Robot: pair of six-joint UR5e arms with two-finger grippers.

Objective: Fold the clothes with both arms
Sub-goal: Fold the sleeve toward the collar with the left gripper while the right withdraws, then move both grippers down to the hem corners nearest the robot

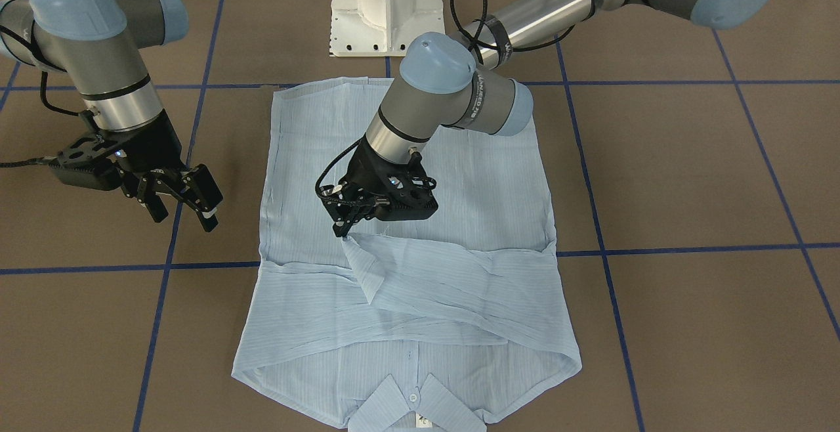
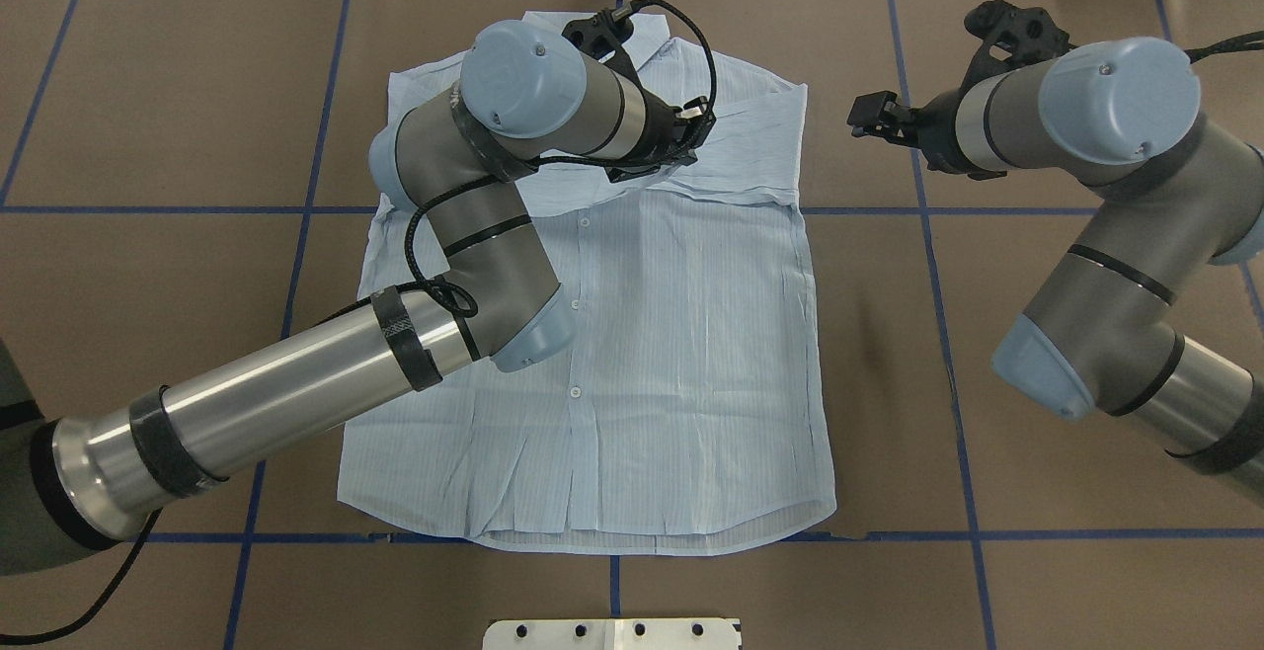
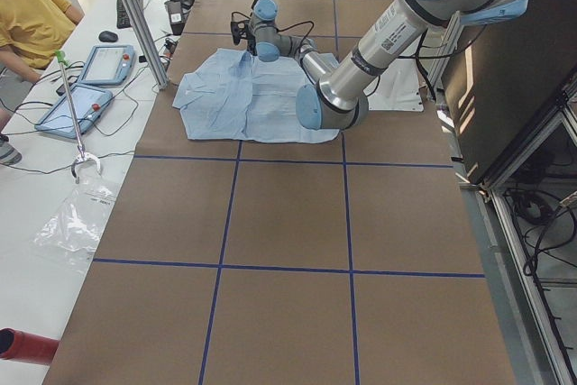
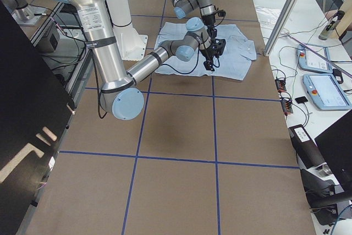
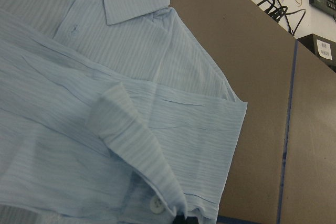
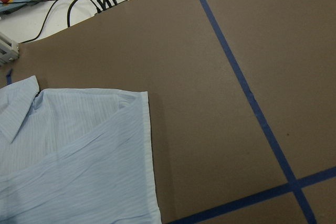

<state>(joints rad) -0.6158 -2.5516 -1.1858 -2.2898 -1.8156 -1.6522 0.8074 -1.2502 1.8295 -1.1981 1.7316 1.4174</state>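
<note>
A brown tabletop [image 1: 689, 176], divided into squares by blue tape lines [image 1: 594, 222], is shown with a white pedestal base [image 1: 384, 5] at the robot's edge.

The left arm [image 2: 296, 383] is extended over the tabletop and bent across the garment. The right arm [image 1: 105, 71] is held off to the garment's side, over bare tabletop.

The shirt [image 1: 472, 182] is laid flat near the middle of the tabletop, button front up. Its hem is turned toward the pedestal base and its collar [image 1: 384, 399] toward the opposite edge. Both sleeves are folded across the chest, one over the other.

The left tool [image 1: 344, 228] is pointed down at the chest area, where its tips meet the end of the upper sleeve's cuff [image 1: 364, 268]. In the left wrist view this cuff is seen raised off the layer beneath. The fingers appear to be closed on the cuff end, though the contact itself is mostly hidden.

The right tool [image 1: 184, 215] is held just beside the shirt's edge, clear of the fabric, with its fingers spread apart and nothing between them.

A white button [image 1: 413, 397] is seen at the collar, and a small neck tag [image 1: 423, 421] just behind it.
</note>
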